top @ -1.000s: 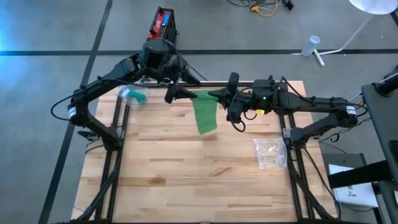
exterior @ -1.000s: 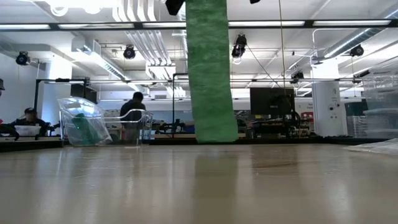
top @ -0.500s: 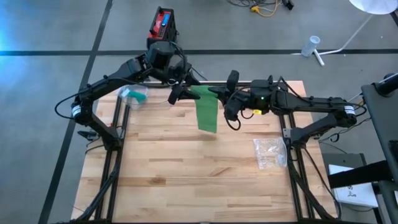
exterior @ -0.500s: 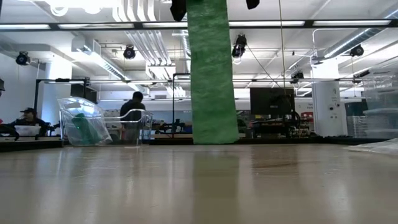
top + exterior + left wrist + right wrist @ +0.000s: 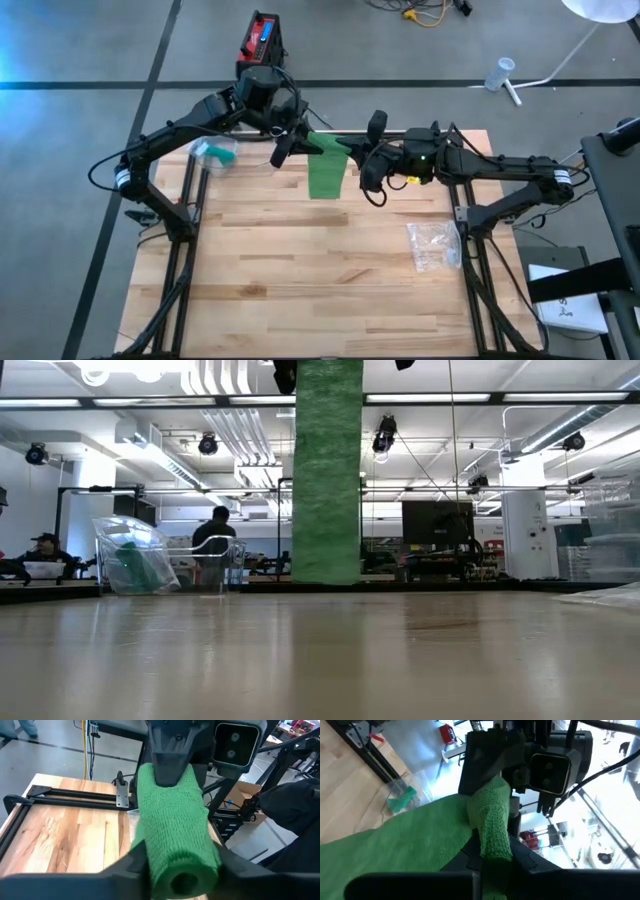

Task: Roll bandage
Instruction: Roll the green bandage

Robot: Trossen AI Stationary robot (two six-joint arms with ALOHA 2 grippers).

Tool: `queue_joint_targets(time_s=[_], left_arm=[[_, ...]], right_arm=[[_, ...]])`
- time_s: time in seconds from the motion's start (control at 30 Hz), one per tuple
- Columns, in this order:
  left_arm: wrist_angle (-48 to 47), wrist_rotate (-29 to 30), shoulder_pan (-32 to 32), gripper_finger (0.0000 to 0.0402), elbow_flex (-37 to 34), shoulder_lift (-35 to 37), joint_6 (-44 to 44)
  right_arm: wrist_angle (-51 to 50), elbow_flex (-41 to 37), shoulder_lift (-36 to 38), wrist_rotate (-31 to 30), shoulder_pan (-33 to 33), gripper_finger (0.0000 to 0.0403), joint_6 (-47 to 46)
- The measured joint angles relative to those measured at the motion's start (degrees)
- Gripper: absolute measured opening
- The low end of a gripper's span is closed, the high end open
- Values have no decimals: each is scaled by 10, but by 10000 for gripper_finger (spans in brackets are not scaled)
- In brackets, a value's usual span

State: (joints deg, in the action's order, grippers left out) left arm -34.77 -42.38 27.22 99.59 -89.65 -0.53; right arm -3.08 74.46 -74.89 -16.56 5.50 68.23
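Observation:
A green bandage roll is held level in the air over the far middle of the table, between my two grippers. Its loose strip hangs straight down from it; whether the strip's lower end touches the table I cannot tell. My left gripper comes from the table's left and is closing on the roll's left end. My right gripper comes from the right and is shut on the other end. Each wrist view shows the other gripper at the roll's far end. My left gripper is closing its two fingers on the roll's left end, one on each side of the roll. The fingers come about level from the table's left and lie along the roll. The roll is lifted clear, with its hollow core facing the wrist. My right gripper pinches the roll's right end between its two fingers, level from the table's right, lying along the roll. The roll is clear of the table, and the loose strip falls away from it.
A clear plastic bag with something green inside lies at the table's far left, also in the low view. A clear empty wrapper lies near the right edge. A red and black device sits on the floor beyond the table.
My left gripper has stayed in place and is closing on the roll's left end. The hanging strip, which slanted toward the right before, now hangs straight and stands a little farther left.

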Motion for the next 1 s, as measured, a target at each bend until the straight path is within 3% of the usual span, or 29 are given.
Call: queue_joint_targets(time_s=[0.17,0.37,0.67,0.83,1.0], left_arm=[[-1,16,1,27,0,0,-22],[-21,20,1,30,0,4,-85],[-91,77,0,24,0,14,-292],[-93,75,-9,25,0,16,-355],[-83,73,-12,25,0,17,-351]], right_arm=[[-14,0,0,3,0,65,-89],[-23,3,4,29,0,147,-234],[-44,10,9,138,21,277,-477],[-41,10,-1,140,43,295,-559],[-40,10,-13,170,47,271,-569]])
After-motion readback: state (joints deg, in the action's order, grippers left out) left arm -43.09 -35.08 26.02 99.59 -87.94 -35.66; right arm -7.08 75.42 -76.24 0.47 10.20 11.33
